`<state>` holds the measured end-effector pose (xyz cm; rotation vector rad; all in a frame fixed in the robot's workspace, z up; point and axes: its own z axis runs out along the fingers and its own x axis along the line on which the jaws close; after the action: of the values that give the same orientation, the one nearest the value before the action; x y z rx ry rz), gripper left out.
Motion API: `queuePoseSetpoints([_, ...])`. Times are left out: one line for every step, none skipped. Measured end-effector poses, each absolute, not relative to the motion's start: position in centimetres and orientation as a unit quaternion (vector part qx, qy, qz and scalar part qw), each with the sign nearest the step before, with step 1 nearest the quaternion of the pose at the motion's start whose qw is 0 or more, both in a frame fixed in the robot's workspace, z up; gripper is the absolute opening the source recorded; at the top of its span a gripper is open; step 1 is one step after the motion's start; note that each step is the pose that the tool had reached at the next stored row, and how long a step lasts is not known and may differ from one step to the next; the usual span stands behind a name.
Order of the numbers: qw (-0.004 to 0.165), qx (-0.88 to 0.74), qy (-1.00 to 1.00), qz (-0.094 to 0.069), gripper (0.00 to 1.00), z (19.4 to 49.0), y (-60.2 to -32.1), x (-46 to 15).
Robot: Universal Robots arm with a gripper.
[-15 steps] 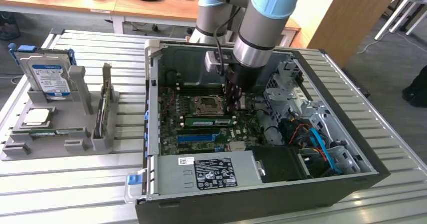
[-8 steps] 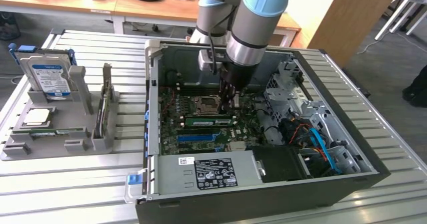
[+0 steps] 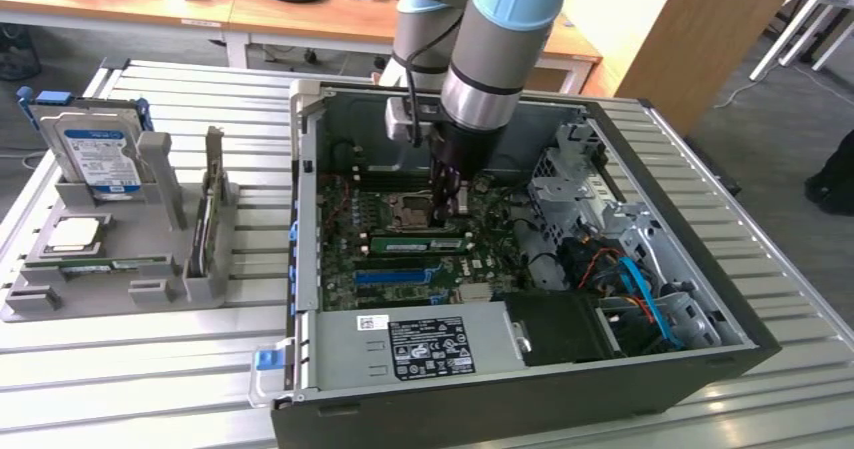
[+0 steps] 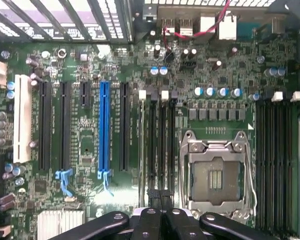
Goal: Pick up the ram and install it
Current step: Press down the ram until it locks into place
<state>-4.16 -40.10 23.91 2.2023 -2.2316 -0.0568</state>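
End effector [image 4: 160, 197] closed, over your motherboard [image 4: 90, 125] inside case [image 3: 694, 339]. One ram [image 3: 420, 242] seated in slot beside one CPU socket [image 4: 216, 175]. One hard drive [image 3: 96, 154] in holder on surface [image 3: 120, 389].

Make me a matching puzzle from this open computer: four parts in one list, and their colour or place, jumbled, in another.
Parts:
1. hard drive
2. ram
3. long slot
4. processor socket

Descriptions:
a. silver metal frame, nothing in it
b. standing upright in the grey holder, outside the computer case
c. green stick, inside the case
d. bright blue, between black slots

Pairs: 1-b, 2-c, 3-d, 4-a
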Motion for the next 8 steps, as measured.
queuePoseSetpoints([0.003, 0.702, -0.712, -0.018, 0.11, 23.9, -40.1, -4.3])
queuePoseSetpoints([0.003, 0.702, -0.712, -0.018, 0.11, 23.9, -40.1, -4.4])
queuePoseSetpoints([0.003, 0.702, -0.712, -0.018, 0.11, 23.9, -40.0, -4.6])
queuePoseSetpoints([0.003, 0.702, -0.712, -0.018, 0.11, 23.9, -40.0, -4.8])
queuePoseSetpoints([0.003, 0.702, -0.712, -0.018, 0.11, 23.9, -40.0, -4.9])
queuePoseSetpoints([0.003, 0.702, -0.712, -0.018, 0.11, 23.9, -40.0, -5.1])
queuePoseSetpoints([0.003, 0.702, -0.712, -0.018, 0.11, 23.9, -40.0, -5.3])
queuePoseSetpoints([0.003, 0.702, -0.712, -0.018, 0.11, 23.9, -40.0, -5.5])
